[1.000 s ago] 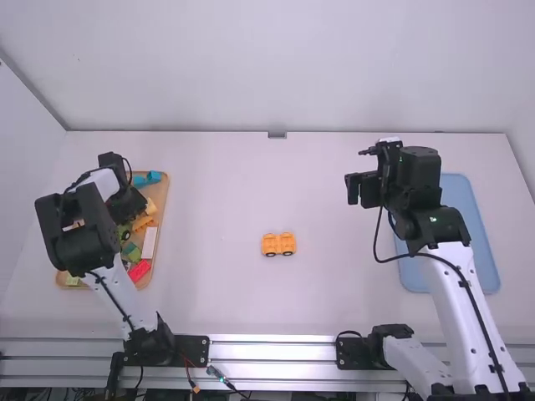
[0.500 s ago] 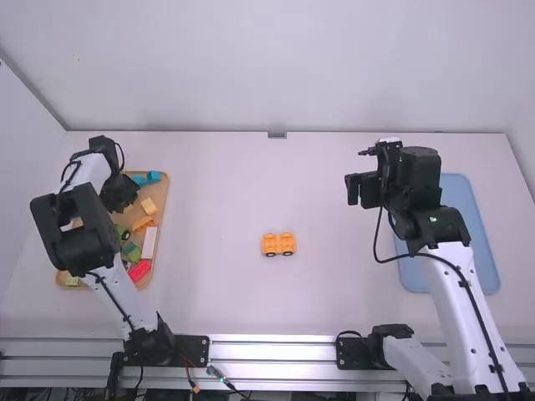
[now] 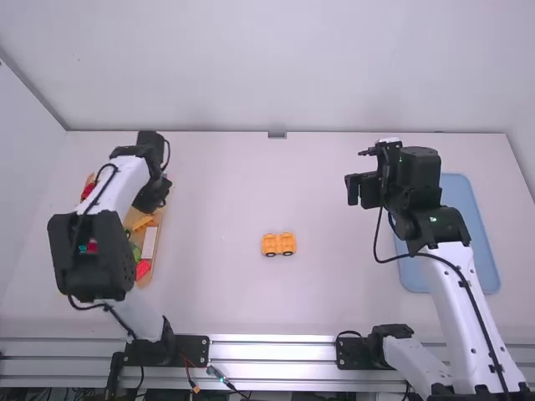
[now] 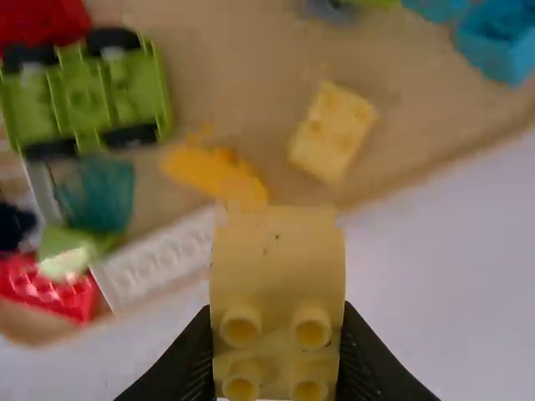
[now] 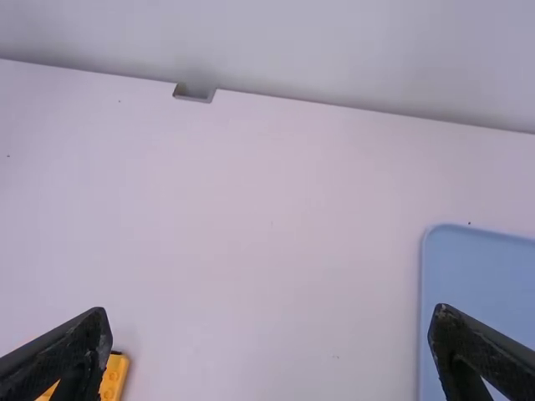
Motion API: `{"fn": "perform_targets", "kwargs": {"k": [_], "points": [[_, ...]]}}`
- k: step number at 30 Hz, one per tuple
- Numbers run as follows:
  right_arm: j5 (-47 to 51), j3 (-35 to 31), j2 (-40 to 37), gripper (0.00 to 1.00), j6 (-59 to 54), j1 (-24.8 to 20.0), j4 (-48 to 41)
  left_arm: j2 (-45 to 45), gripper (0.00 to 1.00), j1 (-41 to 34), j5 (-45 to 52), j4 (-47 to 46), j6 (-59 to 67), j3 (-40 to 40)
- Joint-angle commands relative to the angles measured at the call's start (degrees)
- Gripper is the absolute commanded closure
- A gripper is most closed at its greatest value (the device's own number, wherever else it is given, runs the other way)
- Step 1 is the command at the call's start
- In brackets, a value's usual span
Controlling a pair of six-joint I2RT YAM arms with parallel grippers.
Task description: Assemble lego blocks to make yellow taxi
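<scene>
Here you have a yellow block [image 4: 276, 276] right in the grip of your left pincer [image 3: 153, 199]! The fingers are parted just by the block's width, one pressed to each side, and the block's four round studs show between them.

Your right pincer [image 3: 359, 190] has its fingers spread wide, holding nothing. The orange wheeled base [image 3: 278, 244] sits on the white table [image 3: 334, 301] between your two pincers, nearer the arm bases than either, with wheels toward your side.

Your left pincer is up above the edge of the wooden tray [image 3: 159, 251]. Close to the held block you've got a small pale-yellow block [image 4: 333, 132] and an orange piece [image 4: 216, 171], both lying in that tray. The long white block [image 4: 159, 259] is on the arm-base side of your left pincer, and near it come a teal block [image 4: 96, 192], a red block [image 4: 50, 288] and a green wheeled base [image 4: 88, 92].

Over to the other side, the blue tray [image 3: 481, 276] lies to the right of your right pincer, stretching back toward the arm bases.
</scene>
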Motion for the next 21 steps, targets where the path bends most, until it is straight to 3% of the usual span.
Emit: {"fn": "perform_targets", "kwargs": {"k": [1, 7, 13, 21], "points": [[0.04, 1.81, 0.17, 0.01, -0.09, 0.28, -0.22, -3.98, 0.98, -5.07, -1.16, -1.01, -15.15, -3.76], [0.0, 1.81, 0.2, 0.01, -0.09, 0.28, -0.57, -6.23, 0.98, -17.66, 9.6, -0.44, -33.46, -10.43], [-0.17, 1.81, 0.26, 0.01, -0.09, 0.28, -0.76, -5.77, 0.98, -24.94, 11.21, 10.93, -35.1, -16.37], [-0.15, 1.81, 2.62, 0.01, -0.09, 0.28, -0.28, -3.91, 0.98, -32.13, 10.88, 15.21, -50.27, -19.89]]}}
